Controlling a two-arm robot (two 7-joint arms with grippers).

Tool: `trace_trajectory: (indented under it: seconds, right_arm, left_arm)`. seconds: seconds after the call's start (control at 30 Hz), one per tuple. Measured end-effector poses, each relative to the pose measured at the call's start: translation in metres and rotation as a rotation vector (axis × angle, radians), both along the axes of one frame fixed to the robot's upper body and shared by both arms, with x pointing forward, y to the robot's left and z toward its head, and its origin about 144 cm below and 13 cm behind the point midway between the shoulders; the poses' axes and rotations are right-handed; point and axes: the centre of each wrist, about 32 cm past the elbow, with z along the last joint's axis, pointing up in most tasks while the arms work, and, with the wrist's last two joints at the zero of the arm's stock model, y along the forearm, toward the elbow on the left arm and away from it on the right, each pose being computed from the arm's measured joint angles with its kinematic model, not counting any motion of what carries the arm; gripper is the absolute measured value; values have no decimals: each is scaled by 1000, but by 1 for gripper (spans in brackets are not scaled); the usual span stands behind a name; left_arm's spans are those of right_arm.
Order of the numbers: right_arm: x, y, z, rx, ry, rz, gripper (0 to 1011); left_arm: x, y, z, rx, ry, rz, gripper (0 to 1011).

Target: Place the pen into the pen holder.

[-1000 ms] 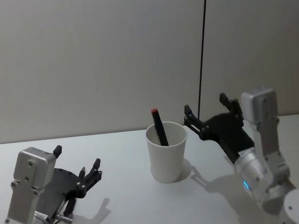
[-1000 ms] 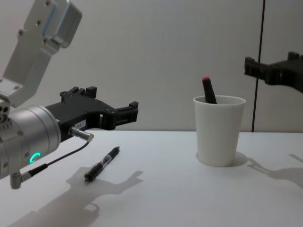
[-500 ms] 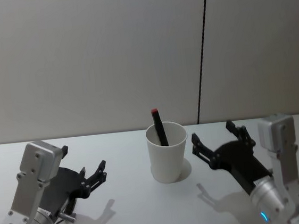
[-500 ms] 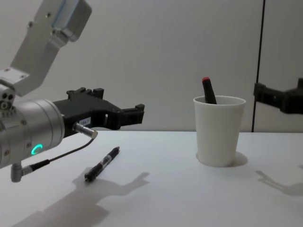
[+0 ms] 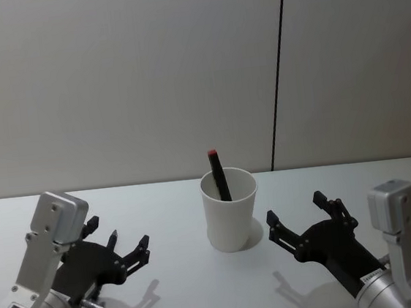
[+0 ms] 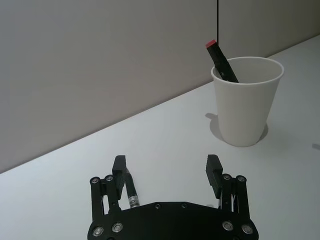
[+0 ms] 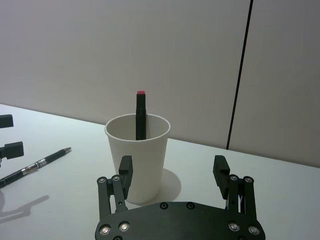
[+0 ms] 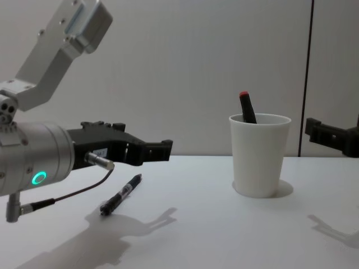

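The pen holder [image 5: 230, 209] is a white paper cup standing upright on the table, also in the chest view [image 8: 259, 154]. A black marker with a red tip [image 5: 218, 173] leans inside it. A black pen [image 8: 120, 194] lies flat on the table to the cup's left, seen too in the right wrist view [image 7: 35, 164]. My left gripper [image 5: 119, 238] hovers open just above that pen [image 6: 131, 197], which shows beside one finger. My right gripper [image 5: 296, 209] hangs open and empty to the right of the cup [image 7: 137, 155], a short way off.
The white table [image 5: 190, 288] runs back to a plain grey wall with a black vertical seam [image 5: 278, 65]. Shadows of both grippers fall on the tabletop. Open room lies between the pen and the cup.
My right gripper has dropped and drawn back from the cup's rim toward the front right. My left gripper has eased to the right and lower over the pen on the table.
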Motion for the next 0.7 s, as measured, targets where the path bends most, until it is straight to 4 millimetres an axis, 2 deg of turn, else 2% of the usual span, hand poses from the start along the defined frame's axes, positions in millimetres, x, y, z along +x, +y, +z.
trace_trajectory:
  seconds: [0.7]
  right_arm:
    - [0, 0, 0, 0, 0, 0, 1001]
  left_arm:
    - [1, 17, -20, -68, 87, 76, 1004]
